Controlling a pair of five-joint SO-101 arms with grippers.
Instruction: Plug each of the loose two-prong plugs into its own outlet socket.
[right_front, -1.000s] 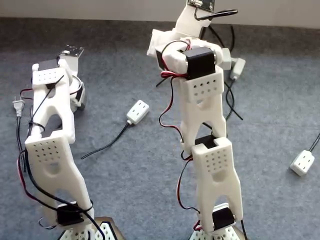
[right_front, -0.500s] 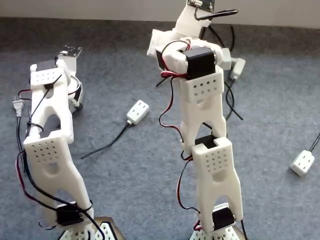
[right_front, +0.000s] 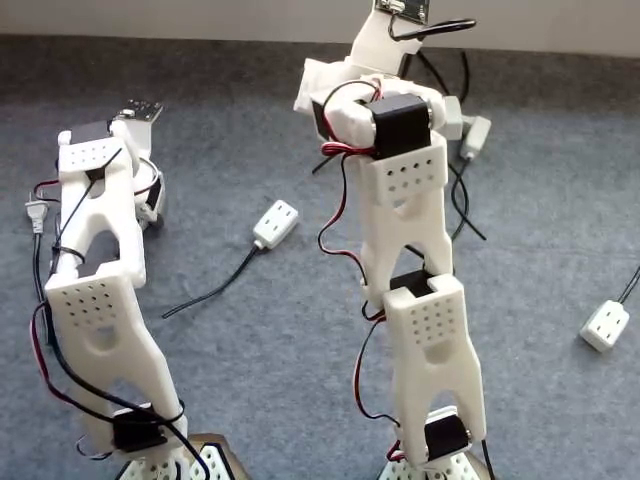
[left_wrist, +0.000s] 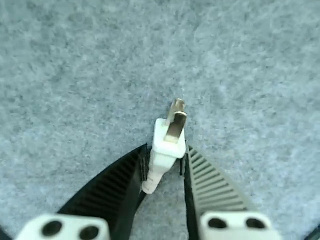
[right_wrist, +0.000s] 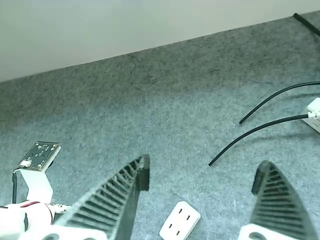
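About to grip one plug, no socket filled yet

About to grip a white two-prong plug (left_wrist: 167, 142) by its body, the left gripper (left_wrist: 165, 152) has its jaws part open on both sides of it. The prongs point away from the wrist, above the grey carpet (right_front: 250, 380). I judge the task to be in its early part: no plug is picked up yet, and none sits in a socket.

In the high view the nearest socket (right_front: 276, 223) lies at about 3 o'clock from the left arm's end, well apart from it, with nothing plugged in. A far socket (right_front: 605, 325) lies at 4 o'clock from the view's centre. What looks like a third socket (right_front: 476, 135) lies at 1 o'clock, beside the right arm. A second plug (right_front: 36, 212) lies at 9 o'clock, near the view's edge, not taken.

The right gripper (right_wrist: 204, 165) hangs with its jaws wide apart, holding nothing.

What is left: to grip the first plug, lift it, bring it to a socket and push it in, then to do the same with the second plug.
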